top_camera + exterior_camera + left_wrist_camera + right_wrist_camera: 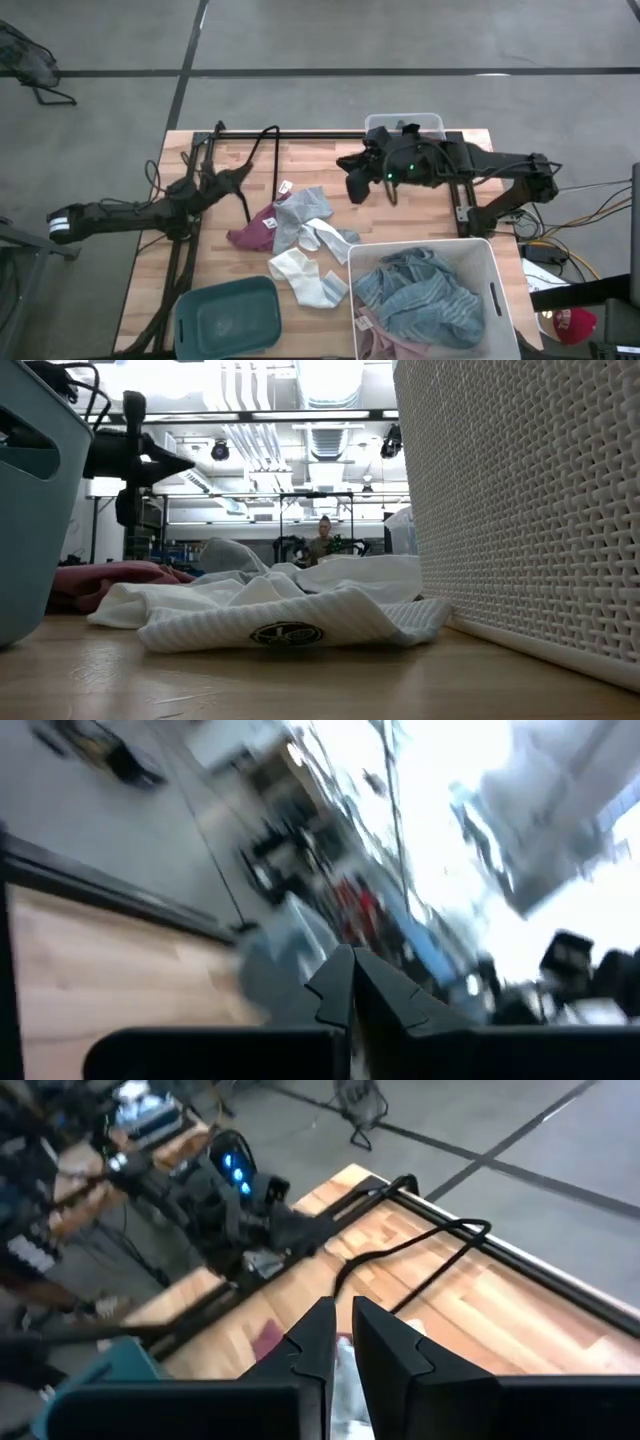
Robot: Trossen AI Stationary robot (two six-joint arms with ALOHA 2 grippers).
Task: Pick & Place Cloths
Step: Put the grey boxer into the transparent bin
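Right wrist view: right tool (343,1342) nearly closed, empty; left tool (352,982) shut.

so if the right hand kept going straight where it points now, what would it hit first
Probably the grey cloth, whose pale edge shows just past the right hand. Beyond that lie bare table and the left arm. Depth is unclear.

Three bins (432,290), two arms (150,212).

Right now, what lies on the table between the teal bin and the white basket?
In the high view, a white sock lies between the teal bin and the white basket, on the wooden table.
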